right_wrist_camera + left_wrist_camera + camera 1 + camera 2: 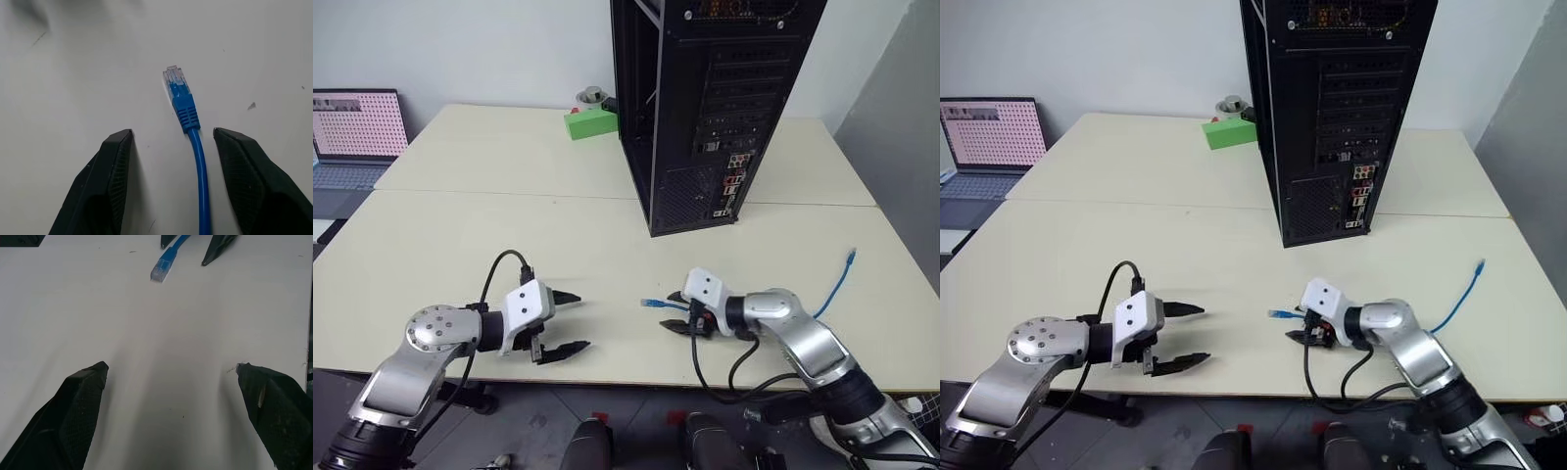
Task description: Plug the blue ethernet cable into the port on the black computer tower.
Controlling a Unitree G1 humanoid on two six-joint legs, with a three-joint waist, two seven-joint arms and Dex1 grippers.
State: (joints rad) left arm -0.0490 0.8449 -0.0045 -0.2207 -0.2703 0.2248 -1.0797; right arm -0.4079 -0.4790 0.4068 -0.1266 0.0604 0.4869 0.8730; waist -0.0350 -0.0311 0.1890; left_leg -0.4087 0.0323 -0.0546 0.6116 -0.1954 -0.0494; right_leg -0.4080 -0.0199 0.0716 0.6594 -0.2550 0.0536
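cable plug lies between the open right fingers, tower still far

the blue ethernet cable (pixel 192 127) lies flat on the table (pixel 460 225). its near plug (pixel 175 81) rests just past the tips of the right hand (pixel 683 311), and the cord runs back between the two black fingers (pixel 110 181) of this hand. the fingers stand apart on both sides of the cord and do not touch it, so the right hand holds nothing. the long axis of the plug lies almost along the direction the right hand points, with the clear tip away from the hand. the rest of the cable goes to the robot's right, and the other plug (pixel 851 257) lies near the table's right edge.

the left hand (pixel 566 321) is wide open and empty, facing the plug from the other side but well apart from it. the right hand is clearly the nearer one.

the black computer tower (pixel 705 108) stands upright further back on the table, rear panel toward the robot. i judge the port (pixel 731 181) sits among the small connectors low on that panel.
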